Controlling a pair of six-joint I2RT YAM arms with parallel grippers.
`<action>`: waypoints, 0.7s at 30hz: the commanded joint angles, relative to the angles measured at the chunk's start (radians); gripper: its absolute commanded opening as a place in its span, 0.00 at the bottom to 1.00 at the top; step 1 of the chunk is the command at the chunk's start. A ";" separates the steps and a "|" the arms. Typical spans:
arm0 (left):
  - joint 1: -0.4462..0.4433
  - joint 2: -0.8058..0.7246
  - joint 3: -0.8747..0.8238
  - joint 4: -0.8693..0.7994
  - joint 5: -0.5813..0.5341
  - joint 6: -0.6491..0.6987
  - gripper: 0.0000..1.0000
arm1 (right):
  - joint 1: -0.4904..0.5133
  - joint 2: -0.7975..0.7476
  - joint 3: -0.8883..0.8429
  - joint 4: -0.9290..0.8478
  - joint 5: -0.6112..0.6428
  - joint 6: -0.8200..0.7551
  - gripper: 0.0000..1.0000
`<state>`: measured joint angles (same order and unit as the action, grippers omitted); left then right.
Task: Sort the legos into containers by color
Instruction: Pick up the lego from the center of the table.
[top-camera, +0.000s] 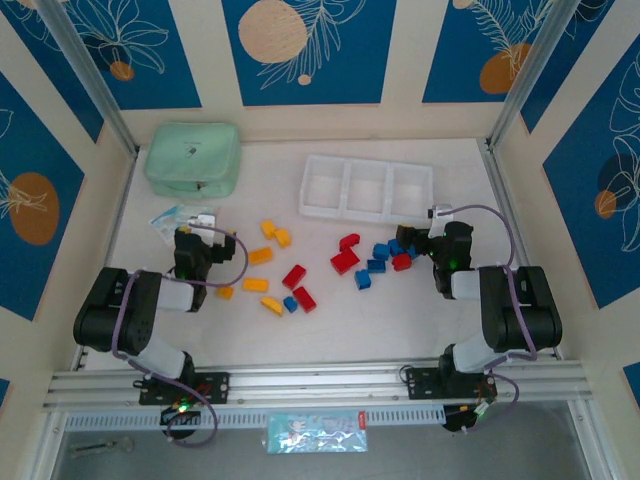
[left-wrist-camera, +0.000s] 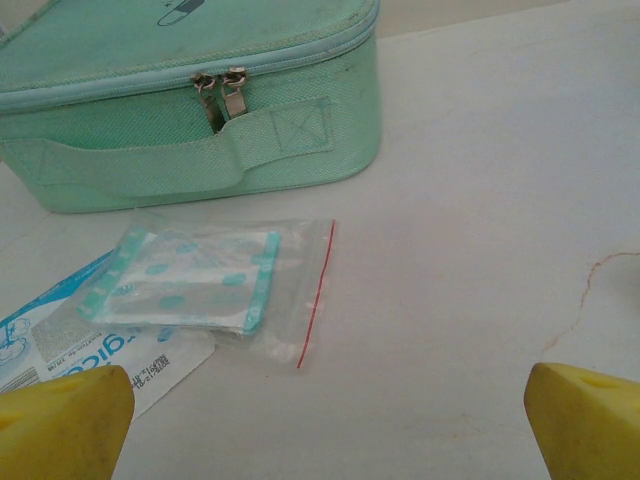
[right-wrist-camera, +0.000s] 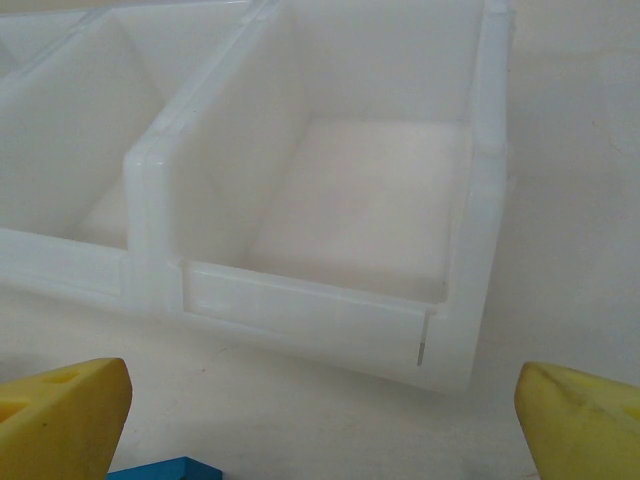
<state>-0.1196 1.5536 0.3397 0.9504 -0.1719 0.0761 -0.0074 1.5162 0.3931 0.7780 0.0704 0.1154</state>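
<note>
Gaping wide, empty, left gripper (left-wrist-camera: 325, 425), right gripper (right-wrist-camera: 320, 420), printed packet (left-wrist-camera: 65, 348), blue lettering cropped, unreadable

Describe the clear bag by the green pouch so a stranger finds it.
Find the mint-green zippered pouch at far left. In front of it lies a clear zip bag holding a teal-dotted packet. Its red seal stripe sets it apart from the blue-printed wrapper next to it.

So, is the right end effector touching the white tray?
Apart. The right wrist view shows bare table between the open right end effector and the front wall of the white tray.
</note>
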 joint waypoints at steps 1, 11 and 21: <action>0.011 0.014 0.021 0.026 0.017 -0.013 1.00 | 0.003 0.009 0.029 0.026 -0.015 -0.016 0.99; 0.011 0.013 -0.012 0.088 0.031 -0.008 1.00 | 0.007 -0.006 0.002 0.066 -0.031 -0.025 0.99; 0.008 -0.014 -0.175 0.393 0.016 -0.009 1.00 | 0.008 -0.180 -0.006 -0.081 0.034 0.012 0.99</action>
<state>-0.1196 1.5875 0.1635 1.2518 -0.1745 0.0685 -0.0055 1.3922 0.3752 0.7662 0.0784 0.1135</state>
